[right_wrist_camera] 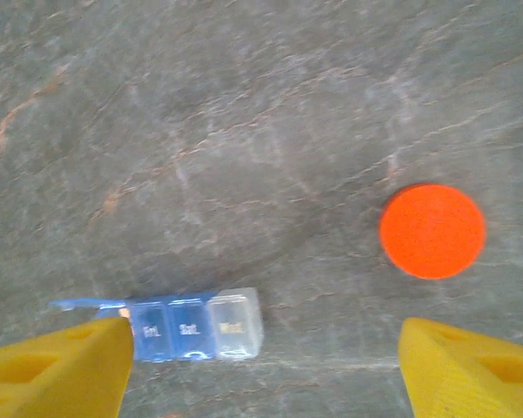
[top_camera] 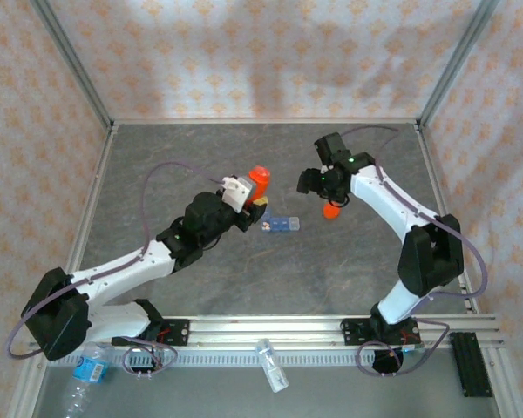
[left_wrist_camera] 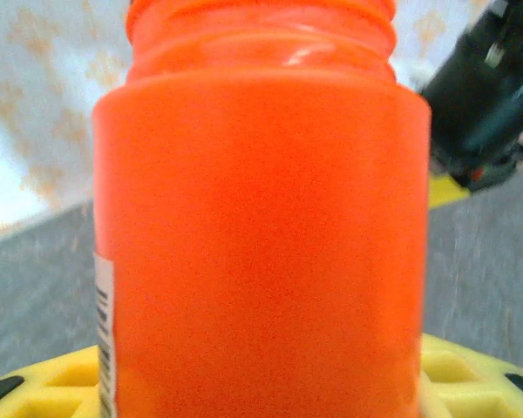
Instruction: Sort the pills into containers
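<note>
The containers (top_camera: 281, 225) are a short blue pill-organizer strip on the grey table, mid-centre. In the right wrist view the containers (right_wrist_camera: 192, 326) have a clear end cell and one lid raised at the left end. My left gripper (top_camera: 254, 198) is shut on an orange vial (top_camera: 260, 178), which it holds upright just left of the strip. Close up, the vial (left_wrist_camera: 261, 226) shows a bare threaded neck, with the left gripper (left_wrist_camera: 261, 387) around its base. My right gripper (right_wrist_camera: 261, 370) hangs open above the table with nothing in it. An orange cap (right_wrist_camera: 432, 231) lies flat on the table below it. Some pills show in the strip's left end cell.
A clear water bottle (top_camera: 83, 374) lies off the table at the near left. A small clear vial (top_camera: 272, 364) rests on the front rail. Metal frame posts and patterned cloth walls (top_camera: 261, 61) enclose the table. The cap (top_camera: 331, 211) lies right of the strip.
</note>
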